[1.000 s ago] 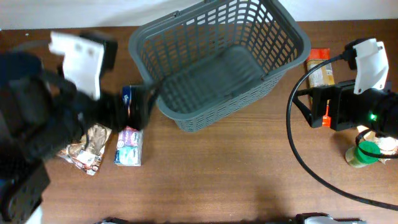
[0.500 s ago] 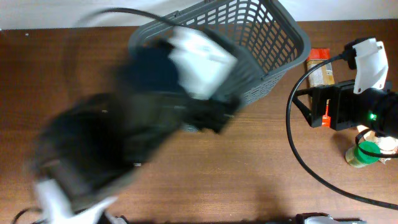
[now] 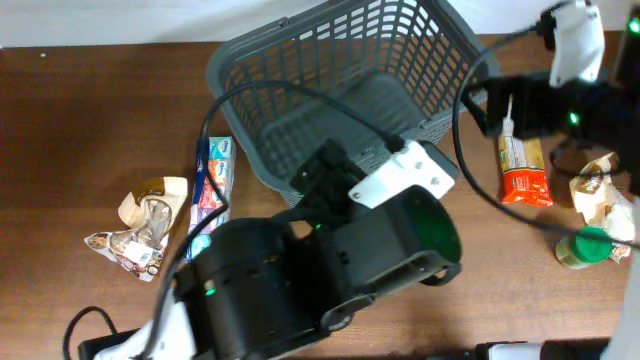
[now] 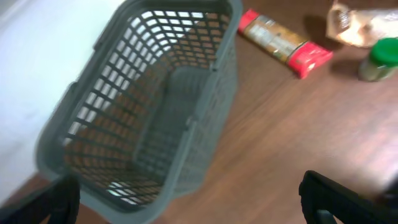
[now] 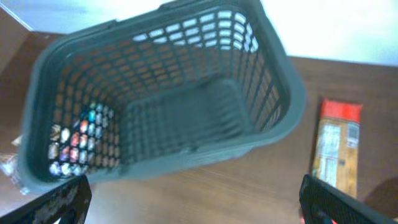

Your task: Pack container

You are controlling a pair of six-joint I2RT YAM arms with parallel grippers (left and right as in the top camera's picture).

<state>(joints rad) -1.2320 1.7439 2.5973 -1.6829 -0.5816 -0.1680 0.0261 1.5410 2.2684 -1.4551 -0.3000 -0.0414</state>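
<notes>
The dark grey slotted container (image 3: 350,90) stands at the back middle of the table, and I see nothing lying in it. It takes up the left half of the left wrist view (image 4: 155,106) and fills the right wrist view (image 5: 168,106). My left gripper (image 4: 199,208) is open and empty, held above the table just in front of the container. My right gripper (image 5: 199,205) is open and empty, beside the container's right end. An orange-red packet (image 3: 524,165) lies on the table right of the container, and it also shows in the right wrist view (image 5: 339,149).
A blue-and-white packet (image 3: 212,185) and a crinkled brown packet (image 3: 140,225) lie left of the container. A crinkled packet (image 3: 600,200) and a green-lidded jar (image 3: 585,245) sit at the right edge. My left arm (image 3: 330,270) covers the front middle. A black cable (image 3: 470,170) hangs from the right arm.
My left arm swept from the far left to the front middle, below the container. My right arm moved back towards the container's right end, uncovering the orange-red packet.
</notes>
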